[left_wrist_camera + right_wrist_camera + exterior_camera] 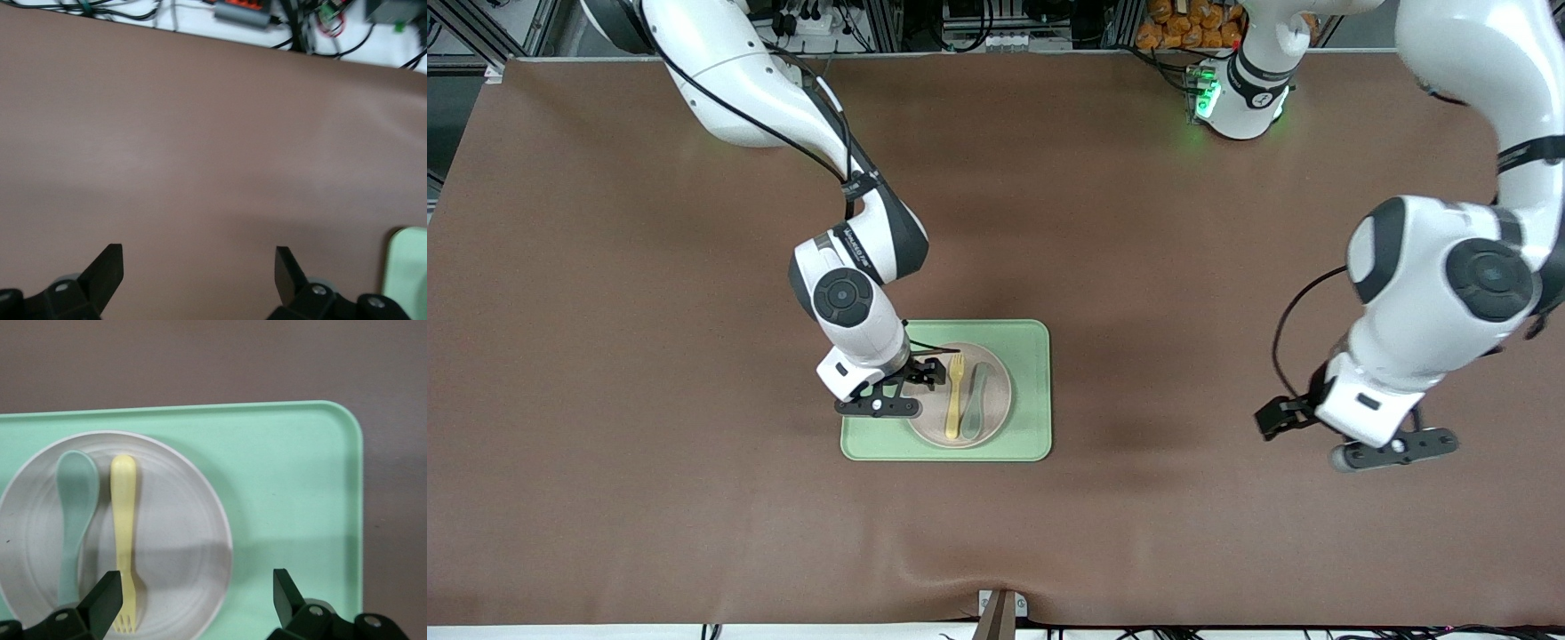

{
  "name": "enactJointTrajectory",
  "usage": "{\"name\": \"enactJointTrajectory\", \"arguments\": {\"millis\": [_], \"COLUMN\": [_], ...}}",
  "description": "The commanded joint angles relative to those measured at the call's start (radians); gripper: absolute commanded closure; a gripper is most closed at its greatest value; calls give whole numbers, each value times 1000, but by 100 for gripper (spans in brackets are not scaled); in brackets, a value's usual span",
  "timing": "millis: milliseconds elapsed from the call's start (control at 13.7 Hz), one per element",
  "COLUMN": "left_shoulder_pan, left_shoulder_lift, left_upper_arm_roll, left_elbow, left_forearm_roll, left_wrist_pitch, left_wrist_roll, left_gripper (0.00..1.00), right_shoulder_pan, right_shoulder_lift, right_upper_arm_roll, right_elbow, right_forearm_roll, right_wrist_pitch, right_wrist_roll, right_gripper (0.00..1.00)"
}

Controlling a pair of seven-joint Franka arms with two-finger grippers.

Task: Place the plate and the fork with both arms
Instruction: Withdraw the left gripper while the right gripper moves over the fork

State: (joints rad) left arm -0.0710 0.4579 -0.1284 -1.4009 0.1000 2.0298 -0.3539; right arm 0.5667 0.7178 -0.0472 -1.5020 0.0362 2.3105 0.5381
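Observation:
An off-white round plate (997, 391) lies on a light-green tray (1032, 400) in the middle of the table. On the plate rest a pale-yellow fork (954, 396) and a teal spoon (975, 402), side by side. My right gripper (904, 388) hangs open over the plate's rim on the side toward the right arm's end. In the right wrist view the fork (125, 533), the spoon (72, 520) and the plate (173, 540) show between and ahead of that gripper (197, 587), which holds nothing. My left gripper (1347, 437) is open and empty over bare table toward the left arm's end.
A brown mat covers the whole table (694, 498). In the left wrist view, only the mat lies under the left gripper (198, 260), with a corner of the tray (408, 270) at the edge. Cables and equipment sit off the table behind the bases.

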Motion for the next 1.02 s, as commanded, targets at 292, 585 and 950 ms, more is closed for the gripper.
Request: {"name": "enactJointTrajectory", "arguments": {"millis": [292,585,950], "left_shoulder_pan": [23,25,53], "left_shoulder_lift": [-260,-433,-535], "left_upper_arm_roll": [-13,-10,-5], "left_elbow": [-49,-156,-250], "left_forearm_roll": [18,-3,-49], "left_wrist_pitch": [-343,-444,-439], "left_wrist_roll": [53,58,101], "left_gripper": [0,0,0], "right_shoulder_pan": [50,67,68], "right_shoulder_lift": [78,103,121], "right_upper_arm_roll": [-6,-6,-6], "right_elbow": [54,69,77], "right_forearm_roll": [30,31,82], "right_wrist_pitch": [27,29,44], "right_wrist_roll": [64,111,111], "right_gripper": [14,15,21]}}
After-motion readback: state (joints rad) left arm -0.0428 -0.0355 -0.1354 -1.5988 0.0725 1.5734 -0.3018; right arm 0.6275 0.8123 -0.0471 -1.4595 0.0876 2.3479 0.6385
